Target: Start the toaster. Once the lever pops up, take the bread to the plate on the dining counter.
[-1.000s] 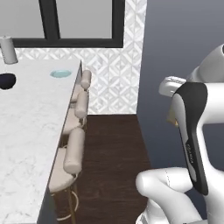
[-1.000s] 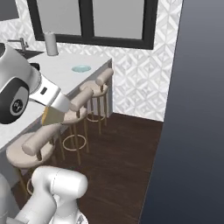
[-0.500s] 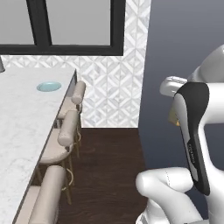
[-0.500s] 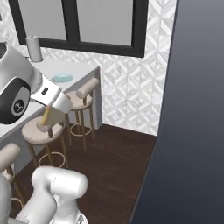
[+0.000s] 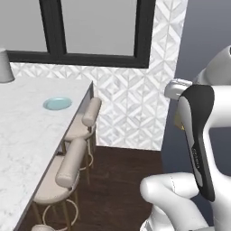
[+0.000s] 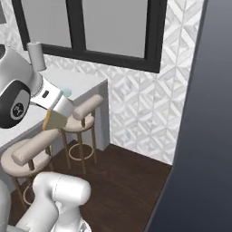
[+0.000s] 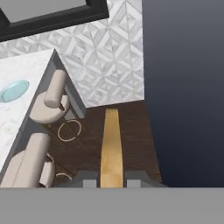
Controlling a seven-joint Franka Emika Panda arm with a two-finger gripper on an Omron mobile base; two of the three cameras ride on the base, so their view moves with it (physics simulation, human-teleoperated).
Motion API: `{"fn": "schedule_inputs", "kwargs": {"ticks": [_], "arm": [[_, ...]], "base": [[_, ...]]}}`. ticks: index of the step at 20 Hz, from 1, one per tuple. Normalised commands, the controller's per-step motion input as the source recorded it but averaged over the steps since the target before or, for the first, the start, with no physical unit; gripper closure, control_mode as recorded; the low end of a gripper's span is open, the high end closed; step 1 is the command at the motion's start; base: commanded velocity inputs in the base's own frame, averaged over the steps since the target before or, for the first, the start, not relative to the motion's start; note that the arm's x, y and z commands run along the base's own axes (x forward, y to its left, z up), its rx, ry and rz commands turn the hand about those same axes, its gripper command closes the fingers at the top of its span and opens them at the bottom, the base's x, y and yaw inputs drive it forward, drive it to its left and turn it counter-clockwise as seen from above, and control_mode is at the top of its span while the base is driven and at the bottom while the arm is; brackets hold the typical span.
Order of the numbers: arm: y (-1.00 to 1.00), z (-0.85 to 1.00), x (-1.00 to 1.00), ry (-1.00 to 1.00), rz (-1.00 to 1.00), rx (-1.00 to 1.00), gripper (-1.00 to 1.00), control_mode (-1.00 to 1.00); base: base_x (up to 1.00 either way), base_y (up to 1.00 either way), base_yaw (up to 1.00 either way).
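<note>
My gripper [image 7: 111, 181] is shut on the bread [image 7: 111, 146], a golden-crusted slice seen edge-on between the two fingertips. From the right base the bread [image 6: 50, 122] hangs below the gripper [image 6: 56, 111], above the stools beside the dining counter [image 6: 27, 115]. The pale blue-green plate [image 5: 57, 103] lies on the white marble dining counter [image 5: 27, 135] near its far end, with nothing on it. The hand view has the plate [image 7: 13, 90] at upper left, well away from the bread. The toaster is out of view.
Round beige padded stools [image 5: 74, 164] line the counter's edge over a dark wood floor [image 5: 122, 180]. A grey cylinder [image 5: 3, 66] stands at the counter's far end. A tiled wall [image 5: 131, 113] with a black-framed window is behind; a dark blue wall [image 6: 204, 136] closes the right.
The whole scene has shifted as the base drives: the counter's far end, plate and tiled wall are now closer. The bread stays in the shut gripper.
</note>
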Motion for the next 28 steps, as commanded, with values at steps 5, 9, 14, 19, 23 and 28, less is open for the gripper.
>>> {"fn": "schedule_inputs", "kwargs": {"ticks": [5,9,14,19,23,28], "arm": [[0.0,0.0,0.0,0.0,0.0,0.0,1.0,1.0],[0.0,0.0,0.0,0.0,0.0,0.0,1.0,1.0],[0.0,0.0,0.0,0.0,0.0,0.0,1.0,1.0],[0.0,0.0,0.0,0.0,0.0,0.0,1.0,1.0],[0.0,0.0,0.0,0.0,0.0,0.0,1.0,1.0],[0.0,0.0,0.0,0.0,0.0,0.0,1.0,1.0]], "base": [[1.0,-0.42,0.44],[0.95,-0.37,0.59],[0.75,-0.41,0.62],[0.56,-0.46,0.6],[0.21,-0.43,0.66],[0.1,-0.46,0.67]]}}
